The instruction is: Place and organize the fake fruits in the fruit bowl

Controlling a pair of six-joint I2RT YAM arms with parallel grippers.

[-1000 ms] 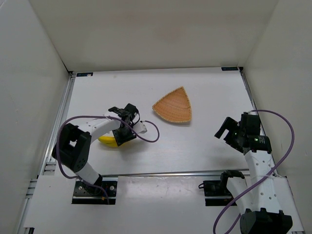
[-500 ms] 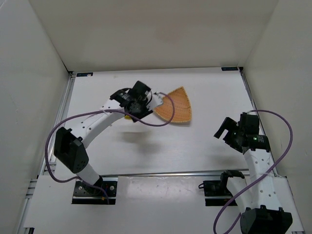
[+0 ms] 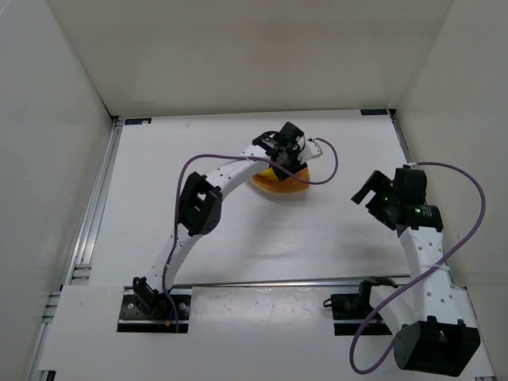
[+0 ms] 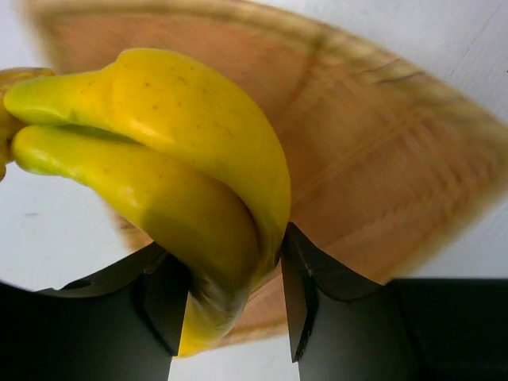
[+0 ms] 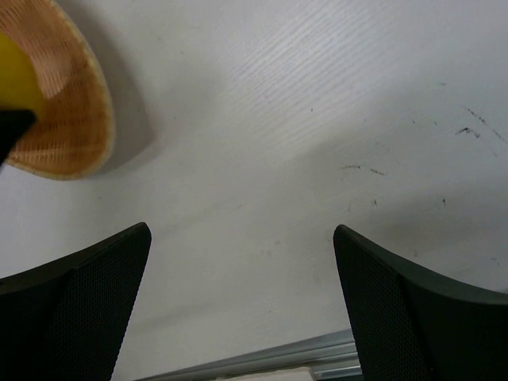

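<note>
The yellow bananas (image 4: 190,143) are clamped between my left gripper's (image 4: 230,294) black fingers and held just over the tan woven fruit bowl (image 4: 381,159). I cannot tell whether they touch its weave. In the top view my left gripper (image 3: 284,161) reaches out over the bowl (image 3: 274,187) at the middle back of the table, and a bit of yellow banana (image 3: 272,171) shows under it. My right gripper (image 3: 363,205) is open and empty, right of the bowl. In the right wrist view my right gripper (image 5: 242,302) hangs over bare table, with the bowl (image 5: 67,119) at the upper left.
White enclosure walls stand on the left, back and right. A metal rail (image 3: 262,282) runs along the near table edge and shows in the right wrist view (image 5: 317,353). A purple cable (image 3: 325,163) loops beside the left wrist, over the bowl's right side.
My left arm has carried the bananas from the table's left front, up and to the right, to over the bowl. My right arm has barely moved.
</note>
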